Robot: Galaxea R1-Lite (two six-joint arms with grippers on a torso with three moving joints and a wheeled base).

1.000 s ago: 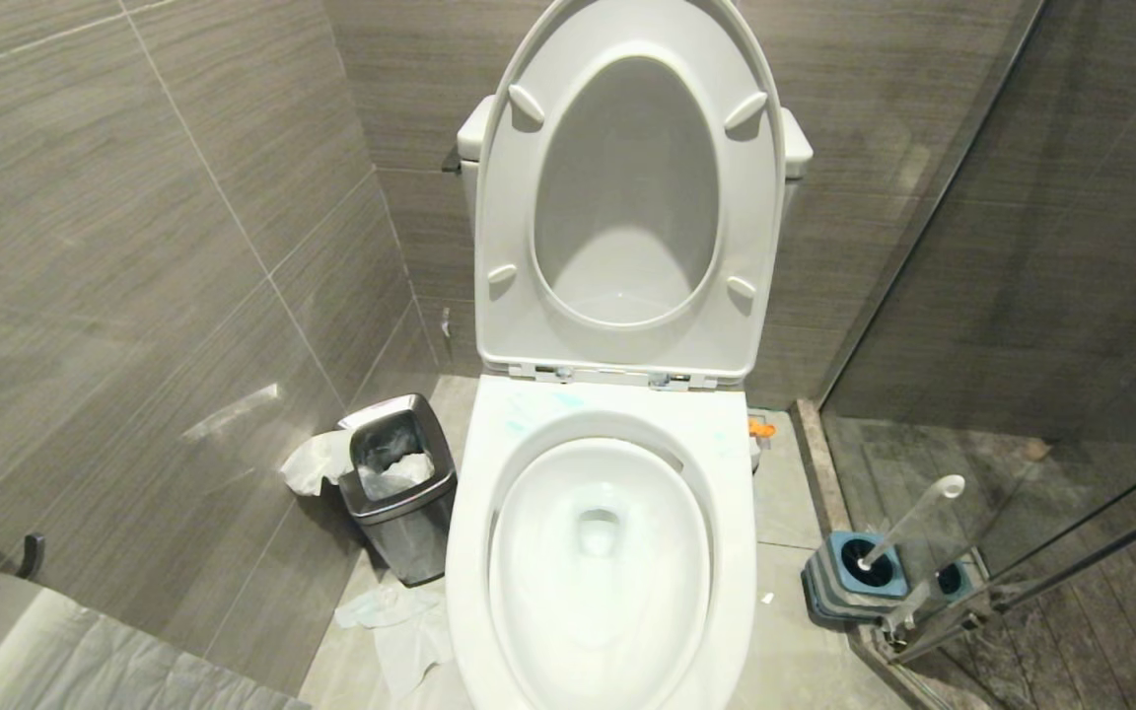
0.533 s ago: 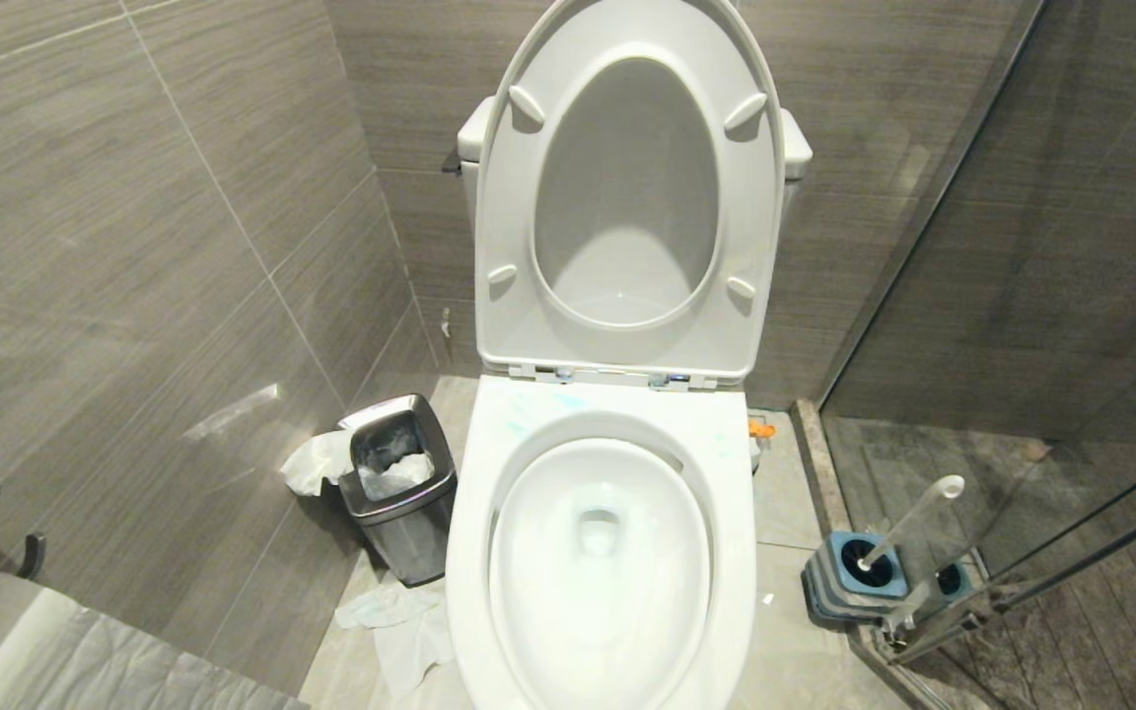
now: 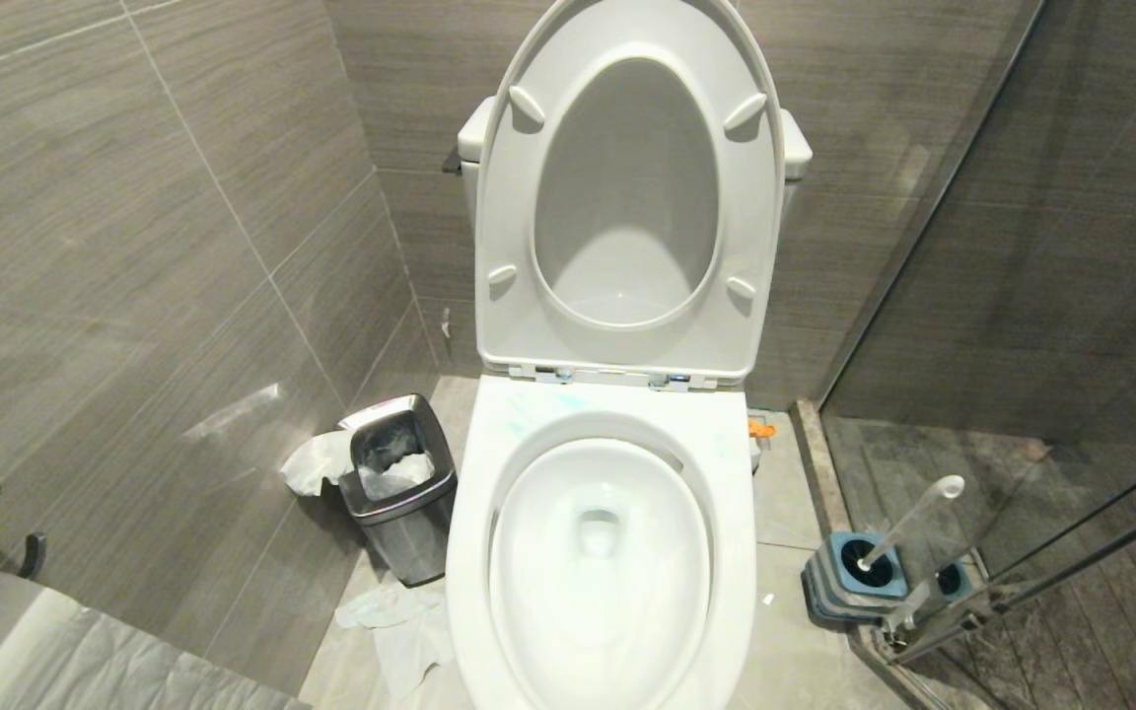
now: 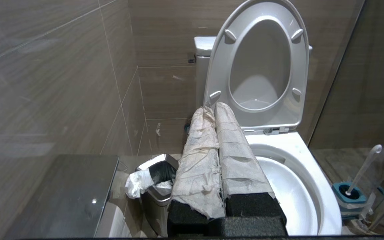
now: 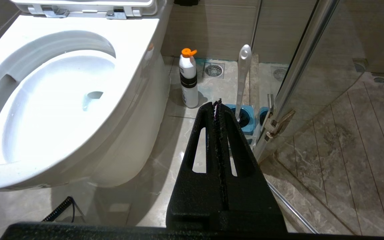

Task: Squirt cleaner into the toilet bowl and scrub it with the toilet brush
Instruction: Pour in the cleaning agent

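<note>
Two Closed Grippers, Toilet Open, Brush in Holder

Nearest in the left wrist view: left gripper point(image 4: 213, 110), fingers point(image 4: 198, 156) wrapped in pale cloth and pressed together, nothing between them, tips overlapping the lower left edge of the raised seat point(image 4: 262, 63). Nearest in the right wrist view: right gripper point(image 5: 217, 103), black fingers point(image 5: 237, 146) likewise pressed together and empty, above the floor tile point(image 5: 165, 173) at lower centre. Neither gripper within the head view.

Lower centre of the head view: toilet bowl point(image 3: 726, 552), white and glossy, basin oval, water at the middle. Faint turquoise streaks of cleaner point(image 3: 529, 419) on the rear rim, upper left of the basin. Crumpled tissue point(image 3: 400, 621) on the floor at lower left of the bowl.

Lower right of the head view: toilet brush point(image 3: 913, 518), upright and slightly tilted in its blue-topped holder point(image 3: 849, 582), beside the glass partition point(image 3: 1022, 296).

Left of the bowl: steel waste bin point(image 3: 400, 493), paper spilling over its rim.

Centre of the right wrist view: white bottle point(image 5: 188, 80) with orange cap, standing on the floor between bowl and brush.

Farthest, upper centre: seat and lid raised against the cistern point(image 3: 474, 133) and grey wall tiles point(image 3: 183, 197).
</note>
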